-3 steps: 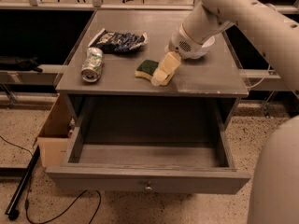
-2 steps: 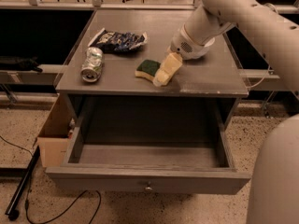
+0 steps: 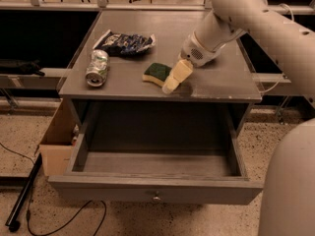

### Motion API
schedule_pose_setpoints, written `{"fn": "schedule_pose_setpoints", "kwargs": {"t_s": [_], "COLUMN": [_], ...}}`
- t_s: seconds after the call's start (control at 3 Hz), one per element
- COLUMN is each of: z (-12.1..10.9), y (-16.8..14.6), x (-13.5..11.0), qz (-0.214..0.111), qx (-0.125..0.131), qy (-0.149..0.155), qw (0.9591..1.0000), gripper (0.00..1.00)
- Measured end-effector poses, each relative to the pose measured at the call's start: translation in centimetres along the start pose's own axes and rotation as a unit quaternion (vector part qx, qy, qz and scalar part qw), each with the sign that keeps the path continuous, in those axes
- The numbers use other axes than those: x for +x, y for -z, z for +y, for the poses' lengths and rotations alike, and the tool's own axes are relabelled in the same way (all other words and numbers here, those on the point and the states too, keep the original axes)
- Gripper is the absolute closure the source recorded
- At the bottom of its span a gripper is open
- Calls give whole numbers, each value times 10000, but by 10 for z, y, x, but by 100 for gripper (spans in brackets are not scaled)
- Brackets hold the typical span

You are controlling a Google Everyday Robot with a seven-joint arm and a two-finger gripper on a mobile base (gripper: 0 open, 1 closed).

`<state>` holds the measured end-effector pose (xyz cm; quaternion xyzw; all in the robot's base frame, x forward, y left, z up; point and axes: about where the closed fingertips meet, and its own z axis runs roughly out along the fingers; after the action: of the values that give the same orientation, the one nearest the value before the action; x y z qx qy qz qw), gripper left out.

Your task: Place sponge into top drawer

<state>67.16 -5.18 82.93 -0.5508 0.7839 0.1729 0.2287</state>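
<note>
The sponge point(image 3: 156, 73), dark green on top with pale yellow foam below, lies on the grey table top point(image 3: 221, 77) near its front edge. My gripper point(image 3: 175, 77) points down at the sponge's right end and touches or nearly touches it. The arm reaches in from the upper right. The top drawer point(image 3: 155, 191) is pulled out wide open below the table top. Its inside is bare, and a small round knob point(image 3: 156, 197) sits in the middle of its front.
A crushed silver can point(image 3: 97, 67) lies at the table's left front. A blue-and-white foil snack bag point(image 3: 125, 43) lies behind it. A cardboard box point(image 3: 55, 146) stands on the floor left of the drawer, with a black cable beside it. My pale robot body fills the lower right.
</note>
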Motion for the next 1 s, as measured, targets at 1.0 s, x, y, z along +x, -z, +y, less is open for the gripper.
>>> {"fn": "schedule_pose_setpoints", "kwargs": {"t_s": [1.0], "z": [-1], "y": [-3], "x": [3], "qz": [17], "qx": [-15], "qy": [-45], "qw": [10000], "gripper": [39]}}
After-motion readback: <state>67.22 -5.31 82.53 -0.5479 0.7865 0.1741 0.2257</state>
